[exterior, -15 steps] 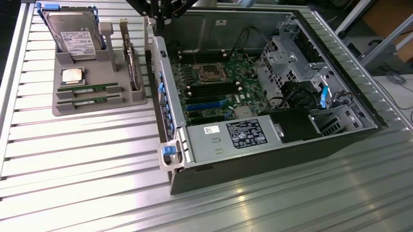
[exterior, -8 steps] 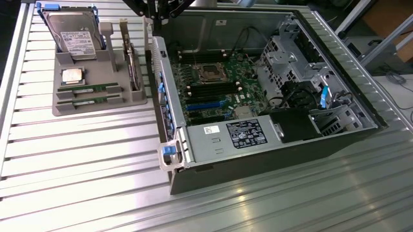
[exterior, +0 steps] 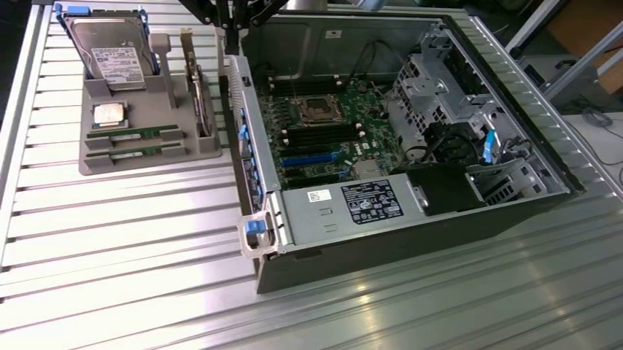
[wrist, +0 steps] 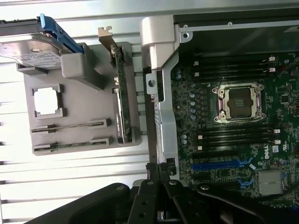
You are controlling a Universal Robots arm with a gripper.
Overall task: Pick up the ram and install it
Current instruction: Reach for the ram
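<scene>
Claw [wrist: 157,167] clenched, empty, above case wall [wrist: 166,121]; ram [wrist: 70,127] in gray tray [wrist: 84,102]; motherboard [wrist: 198,100] marked DELL.

A ribbed metal worktop [exterior: 117,240] is seen; on it are set a grey holder [exterior: 136,162] and, just beside it, an open case [exterior: 389,251].

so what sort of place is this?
Probably a robot PC-assembly test bench: an open computer case on a slotted aluminium table, and a grey parts fixture holding the ram, a processor and a hard drive.
</scene>
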